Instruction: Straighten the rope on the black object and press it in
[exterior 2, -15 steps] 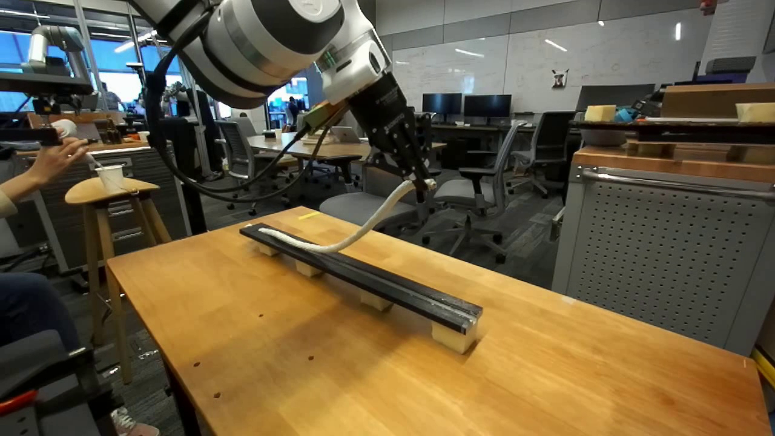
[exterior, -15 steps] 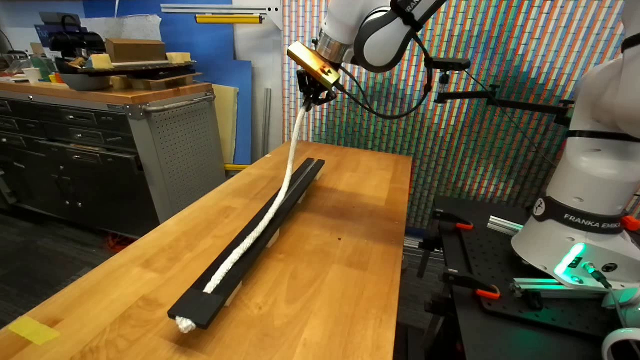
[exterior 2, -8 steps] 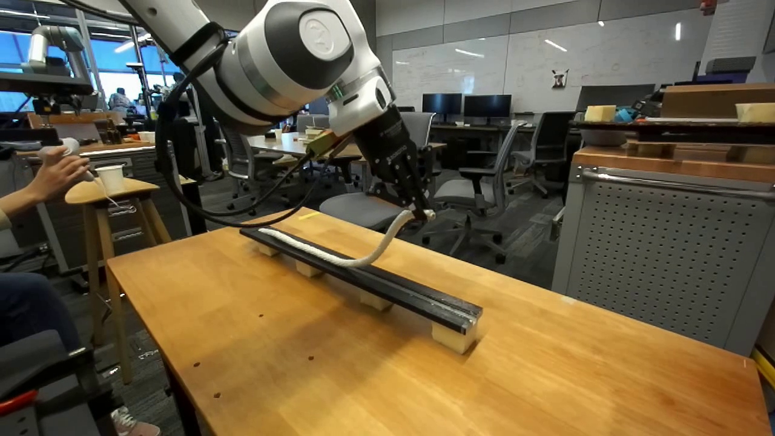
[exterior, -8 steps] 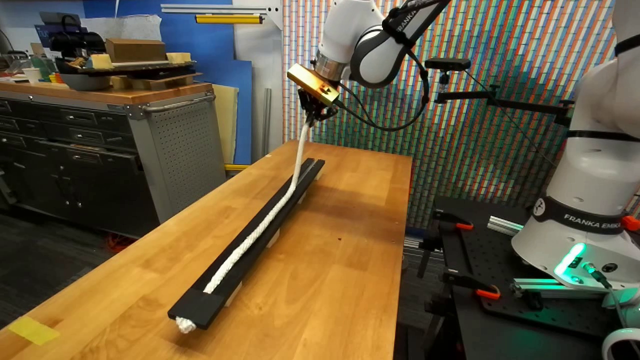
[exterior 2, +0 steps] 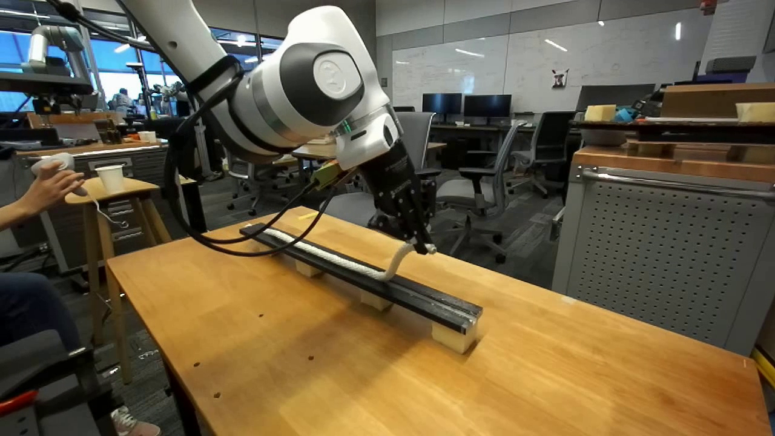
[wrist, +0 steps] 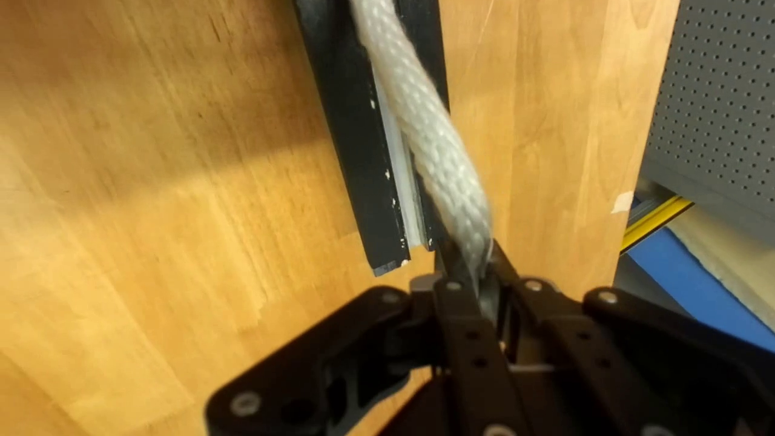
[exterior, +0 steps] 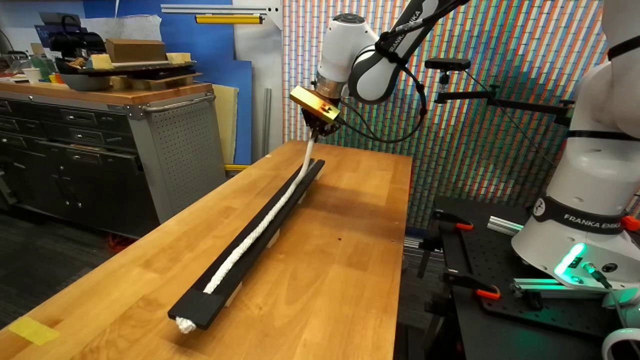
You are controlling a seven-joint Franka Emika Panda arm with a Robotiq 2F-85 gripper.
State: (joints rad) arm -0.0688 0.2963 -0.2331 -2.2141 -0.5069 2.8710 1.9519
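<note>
At the far left in an exterior view, a drawer cabinet is seen, with a brown box set on top; the lettering on a dark blue box is too small to be read. At near left, yellow tape is stuck to the wooden table. To the right of it, the long black bar is raised on pale blocks and stretched from near to far. By a flat black piece at the bar's near end the white rope is covered, its near tip shown just beyond. Along most of the bar the rope is laid over the groove; how deeply it is seated cannot be told. Toward the far end it is bent upward, and bare groove is seen beneath it in the wrist view. By the gripper the rope is held close to its far tip, the fingers drawn narrow around it, apart from the bar. The small print on the gripper's body cannot be read. On the arm "FRANKA" can be read, and at right "FRANKA EMIKA" is printed on the black band of the base.
</note>
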